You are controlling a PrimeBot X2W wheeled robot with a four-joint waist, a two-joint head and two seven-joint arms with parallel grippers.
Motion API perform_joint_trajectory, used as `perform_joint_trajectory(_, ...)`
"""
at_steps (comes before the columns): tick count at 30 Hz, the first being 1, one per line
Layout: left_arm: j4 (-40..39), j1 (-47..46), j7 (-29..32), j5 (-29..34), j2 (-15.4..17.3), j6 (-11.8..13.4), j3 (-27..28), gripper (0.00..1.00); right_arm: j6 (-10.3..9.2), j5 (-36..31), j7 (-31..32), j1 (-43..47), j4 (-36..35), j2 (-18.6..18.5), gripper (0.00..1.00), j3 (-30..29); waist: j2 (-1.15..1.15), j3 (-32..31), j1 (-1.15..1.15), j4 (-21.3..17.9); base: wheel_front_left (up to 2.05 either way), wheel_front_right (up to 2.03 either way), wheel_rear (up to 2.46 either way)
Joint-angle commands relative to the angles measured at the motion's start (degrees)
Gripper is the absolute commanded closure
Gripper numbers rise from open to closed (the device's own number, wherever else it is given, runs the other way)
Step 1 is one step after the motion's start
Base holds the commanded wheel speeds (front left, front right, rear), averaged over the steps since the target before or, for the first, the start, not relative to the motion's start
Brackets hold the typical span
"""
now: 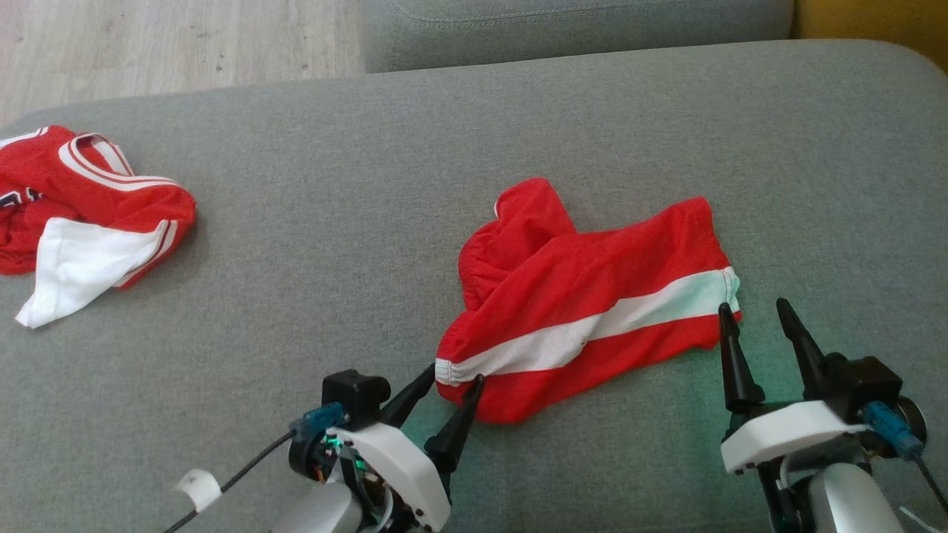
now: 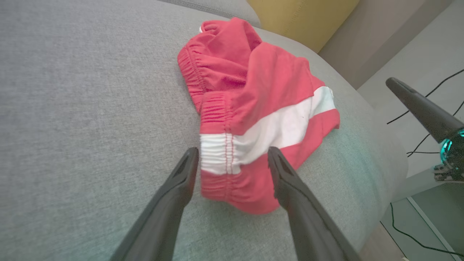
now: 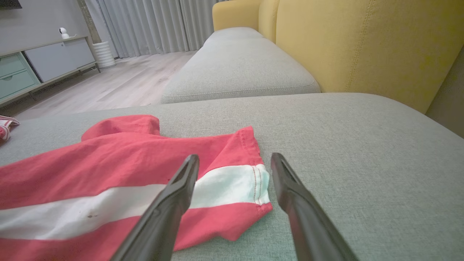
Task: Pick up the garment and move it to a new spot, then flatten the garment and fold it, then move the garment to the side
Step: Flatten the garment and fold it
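The red garment (image 1: 585, 303), shorts with a white stripe, lies on the grey sofa cushion (image 1: 518, 111), right of the middle and toward its near edge. Its long axis runs aslant: the waistband points to the near-left and the leg hem to the right edge. The left gripper (image 1: 455, 374) stands open, straddling the waistband. The right gripper (image 1: 752, 305) stands open at the hem. A second red-and-white garment (image 1: 81, 215) lies crumpled at the left edge.

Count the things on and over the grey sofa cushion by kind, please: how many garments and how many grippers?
Garments: 2, the red shorts and the red and white top.
Grippers: 2, the left gripper and the right gripper, both open.
Total: 4.
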Motion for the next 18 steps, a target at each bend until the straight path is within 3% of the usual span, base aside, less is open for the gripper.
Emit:
perform_joint_trajectory(1, -1.37, -2.87, -0.42, -0.18, 0.68, -0.33, 1.14, 0.0, 0.43, -0.45, -0.82, -2.27, -1.53, -0.23, 0.0, 1.26, 0.0, -0.01, -0.01, -0.06, 0.0, 0.0, 0.0)
perform_joint_trajectory(10, -3.35, -2.9, -1.42, -0.69, 0.91, -0.34, 0.24, 0.0, 0.43, -0.36, -1.22, -2.51, -0.75, -0.23, 0.0, 0.74, 0.0, 0.11, -0.01, 0.2, 0.0, 0.0, 0.0)
perform_joint_trajectory(14, -3.63, -2.63, -1.13, -0.85, 1.19, -0.34, -0.27, 0.16, 0.43, -0.22, -1.4, -2.72, -0.29, -0.23, 0.0, 0.95, 0.0, 0.22, -0.01, 0.29, 0.0, 0.0, 0.0)
perform_joint_trajectory(18, -3.11, -2.88, -1.12, -0.84, 0.82, -0.31, -0.7, 0.39, 0.43, -0.15, -1.53, -3.02, 0.03, -0.22, 0.0, 1.24, 0.0, 0.34, -0.01, 0.06, 0.0, 0.0, 0.0)
